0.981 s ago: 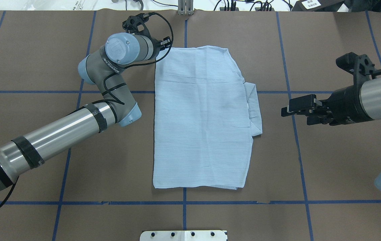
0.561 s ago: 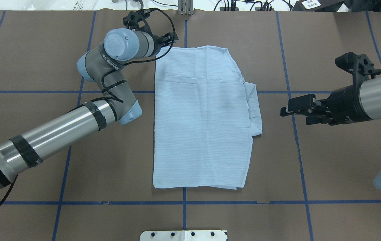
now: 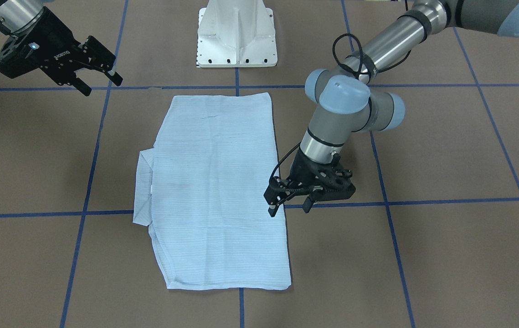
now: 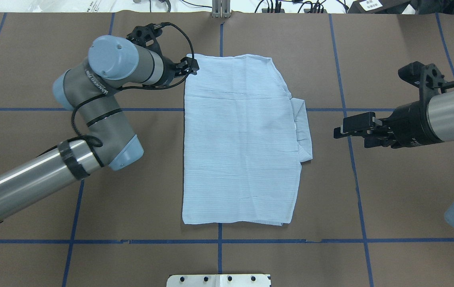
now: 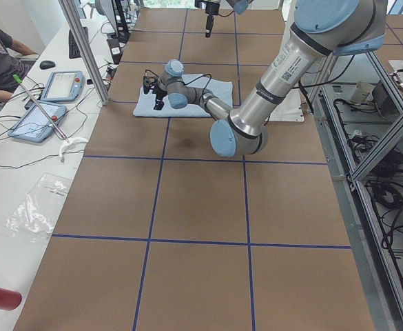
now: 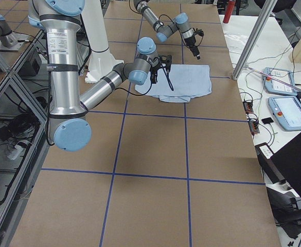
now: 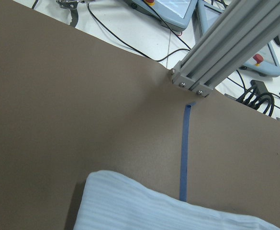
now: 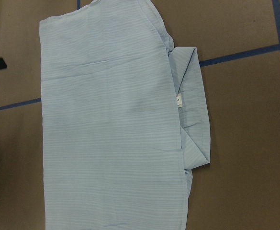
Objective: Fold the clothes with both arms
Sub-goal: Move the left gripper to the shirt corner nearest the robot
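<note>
Left claw (image 3: 289, 210) agape and empty just beside the edge of the shirt (image 3: 216, 182); right claw (image 3: 102, 86) agape, empty, well apart.

Table (image 4: 402, 207): brown paper-covered, crossed by blue tape lines (image 4: 151, 241).
Shirt (image 4: 238, 139): pale blue, folded flat, a little way out from the white pedestal base (image 3: 236, 36), square to it.

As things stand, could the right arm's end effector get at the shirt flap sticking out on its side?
Probably yes: the right end effector is open, facing the flap, with only bare table between.
</note>
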Motion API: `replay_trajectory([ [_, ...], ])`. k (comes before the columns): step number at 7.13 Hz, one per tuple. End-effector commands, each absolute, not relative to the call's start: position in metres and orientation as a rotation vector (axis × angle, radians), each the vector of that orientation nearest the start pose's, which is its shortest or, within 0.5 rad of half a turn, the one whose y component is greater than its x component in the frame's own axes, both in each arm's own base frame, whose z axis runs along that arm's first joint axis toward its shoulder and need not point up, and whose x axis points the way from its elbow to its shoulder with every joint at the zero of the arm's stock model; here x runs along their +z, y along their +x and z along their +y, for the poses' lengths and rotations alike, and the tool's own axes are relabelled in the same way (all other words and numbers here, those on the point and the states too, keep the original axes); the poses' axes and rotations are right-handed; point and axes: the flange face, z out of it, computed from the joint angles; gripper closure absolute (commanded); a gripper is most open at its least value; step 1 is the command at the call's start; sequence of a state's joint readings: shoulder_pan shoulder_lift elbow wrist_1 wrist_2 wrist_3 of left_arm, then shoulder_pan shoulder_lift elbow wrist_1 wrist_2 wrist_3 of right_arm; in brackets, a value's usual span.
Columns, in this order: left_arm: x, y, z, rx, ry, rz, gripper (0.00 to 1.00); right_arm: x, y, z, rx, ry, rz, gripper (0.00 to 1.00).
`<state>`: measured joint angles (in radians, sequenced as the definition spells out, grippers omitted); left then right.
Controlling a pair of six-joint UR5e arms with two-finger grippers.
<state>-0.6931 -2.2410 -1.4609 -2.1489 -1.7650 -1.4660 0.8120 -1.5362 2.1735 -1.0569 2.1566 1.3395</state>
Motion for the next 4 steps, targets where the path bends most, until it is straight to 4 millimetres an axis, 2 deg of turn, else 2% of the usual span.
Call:
replay_trajectory([
  [1,0.231,0.464,-0.458,-0.461,0.132,1.143,0.02,0.296,-0.248,-0.377,0.169,0.110,-1.223,0.00],
  [2,0.247,0.476,-0.409,-0.487,0.040,1.149,0.02,0.296,-0.248,-0.377,0.170,0.111,-1.223,0.00],
  [3,0.250,0.480,-0.359,-0.511,0.003,1.169,0.01,0.296,-0.247,-0.377,0.171,0.114,-1.223,0.00],
  [4,0.253,0.505,-0.314,-0.562,-0.063,1.168,0.01,0.296,-0.247,-0.377,0.172,0.116,-1.223,0.00],
])
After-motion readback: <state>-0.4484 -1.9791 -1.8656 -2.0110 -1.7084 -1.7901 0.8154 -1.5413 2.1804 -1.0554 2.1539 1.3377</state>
